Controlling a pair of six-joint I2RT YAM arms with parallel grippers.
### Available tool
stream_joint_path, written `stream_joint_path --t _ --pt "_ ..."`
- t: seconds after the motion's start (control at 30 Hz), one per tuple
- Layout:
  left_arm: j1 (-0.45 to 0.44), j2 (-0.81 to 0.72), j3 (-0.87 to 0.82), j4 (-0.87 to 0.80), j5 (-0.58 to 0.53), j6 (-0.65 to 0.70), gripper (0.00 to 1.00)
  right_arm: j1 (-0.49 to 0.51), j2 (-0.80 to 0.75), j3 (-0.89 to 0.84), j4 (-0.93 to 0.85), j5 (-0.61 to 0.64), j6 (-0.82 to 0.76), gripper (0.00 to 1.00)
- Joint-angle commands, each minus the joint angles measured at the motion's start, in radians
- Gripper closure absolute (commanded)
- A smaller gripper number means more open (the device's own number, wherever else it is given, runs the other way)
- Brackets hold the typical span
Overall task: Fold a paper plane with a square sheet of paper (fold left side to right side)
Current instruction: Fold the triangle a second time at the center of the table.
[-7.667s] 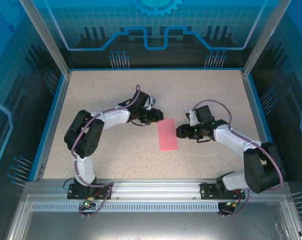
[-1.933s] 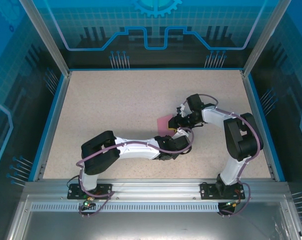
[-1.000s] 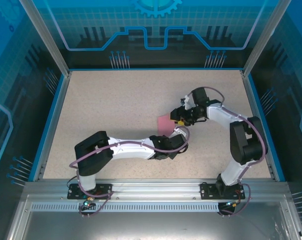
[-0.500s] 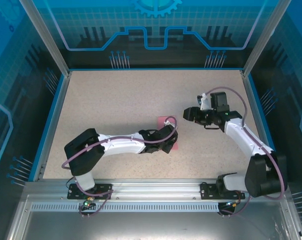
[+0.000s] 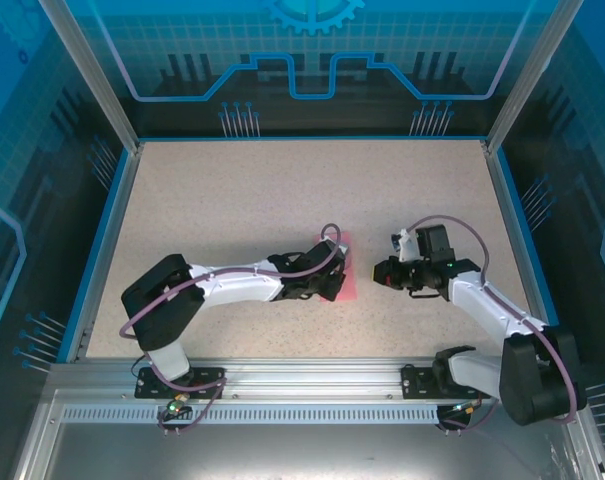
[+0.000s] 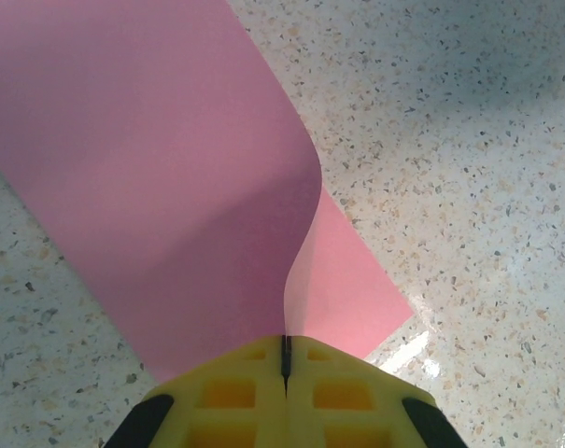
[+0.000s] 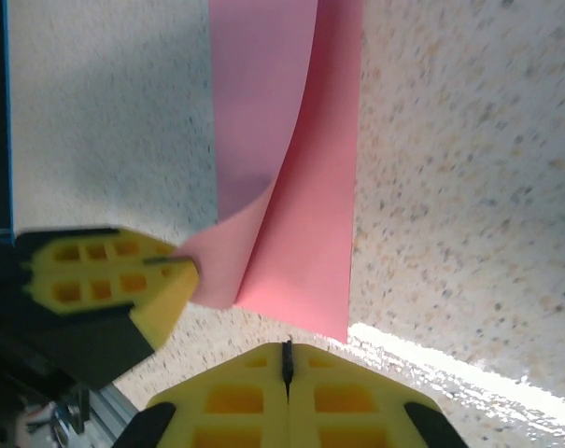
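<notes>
Left wrist: left jaws pinch the thin, curled pink sheet above speckled table; right jaws closed, seemingly empty.

Paper on table; left pincer on its near-left edge, right pincer apart, rightward

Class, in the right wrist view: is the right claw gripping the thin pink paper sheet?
No: the right claw is shut on nothing, with the thin pink paper sheet ahead of it.
</notes>
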Motion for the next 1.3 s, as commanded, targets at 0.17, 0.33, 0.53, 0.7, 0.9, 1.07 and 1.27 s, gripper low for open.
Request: stream_joint_path --t 0.17,0.33,0.53,0.7,0.9,1.07,1.27 --pt "0.038 -0.033 -0.014 0.004 0.083 -0.025 1.00 0.130 0.094 -0.014 0.114 0.067 0.051 1.00" --pt "0.055 -0.028 -0.011 -0.015 0.096 -0.020 1.00 0.183 0.195 0.005 0.158 0.088 0.077 1.00" --pt "0.071 -0.024 -0.011 -0.031 0.104 -0.016 1.00 0.228 0.291 0.042 0.162 0.111 0.084 1.00" --pt "0.081 -0.011 0.001 -0.048 0.112 0.000 1.00 0.245 0.324 0.051 0.150 0.152 0.089 1.00" --pt "0.094 0.012 0.022 -0.071 0.107 0.017 1.00 0.254 0.364 0.076 0.087 0.185 0.065 1.00" --pt "0.102 0.037 0.038 -0.080 0.110 0.030 1.00 0.257 0.382 0.078 0.056 0.199 0.053 1.00" --pt "0.113 0.066 0.056 -0.091 0.107 0.047 1.00 0.258 0.392 0.081 0.041 0.193 0.044 1.00"
